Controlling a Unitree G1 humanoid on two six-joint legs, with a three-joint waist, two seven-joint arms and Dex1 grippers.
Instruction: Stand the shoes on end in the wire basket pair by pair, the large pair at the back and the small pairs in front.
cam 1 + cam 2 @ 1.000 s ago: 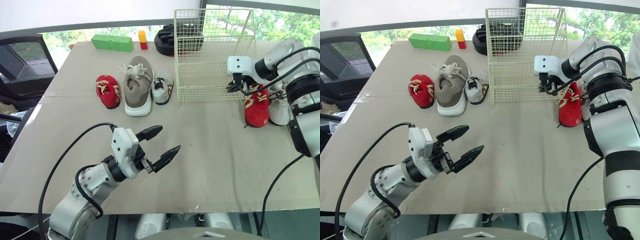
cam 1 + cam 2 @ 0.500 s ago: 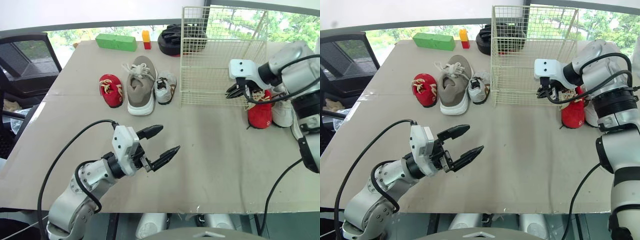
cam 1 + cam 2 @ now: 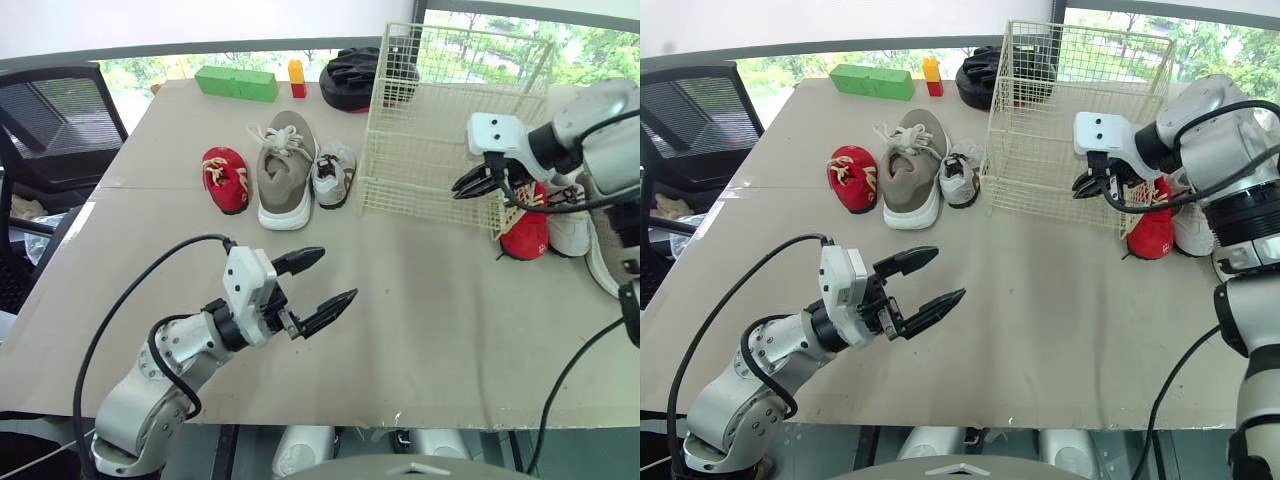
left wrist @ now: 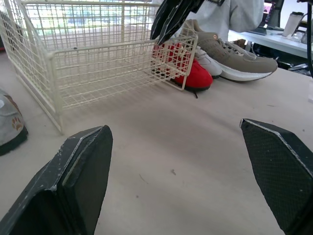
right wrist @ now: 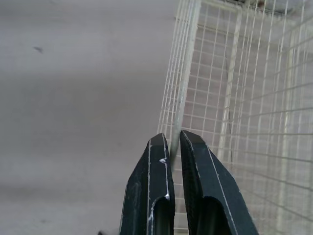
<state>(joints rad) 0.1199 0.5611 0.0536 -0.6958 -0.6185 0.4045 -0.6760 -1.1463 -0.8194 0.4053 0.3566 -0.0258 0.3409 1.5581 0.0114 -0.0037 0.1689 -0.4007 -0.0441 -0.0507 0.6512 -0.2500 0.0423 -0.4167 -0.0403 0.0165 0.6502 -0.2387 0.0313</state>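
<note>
We see a wide counter (image 3: 440,310) covered in plain tan paper, creased across its left part, set before a window (image 3: 590,45) with green trees outside; a black mesh office chair (image 3: 55,115) stands off its left edge. The cream wire basket (image 3: 420,170) sits toward the far right of the counter, turned at an angle to the counter's edge. The right claw (image 3: 465,186) has its 2 black fingers pressed together on the basket's near top rail. We cannot tell whether that side is off the surface. Just left of the basket lie 3 shoes side by side: a small red shoe (image 3: 225,180), a large taupe lace-up sneaker (image 3: 284,170) and a small white-and-grey shoe (image 3: 333,174). Right of the basket lie a second small red shoe (image 3: 525,228), a small white shoe (image 3: 570,228) and a second taupe sneaker (image 4: 230,51). At the far edge rest a green block (image 3: 237,83), a yellow-and-red block (image 3: 296,72) and a black rounded object (image 3: 355,75). The left claw (image 3: 338,276) hovers over the near left of the counter, fingers spread wide and holding nothing.
</note>
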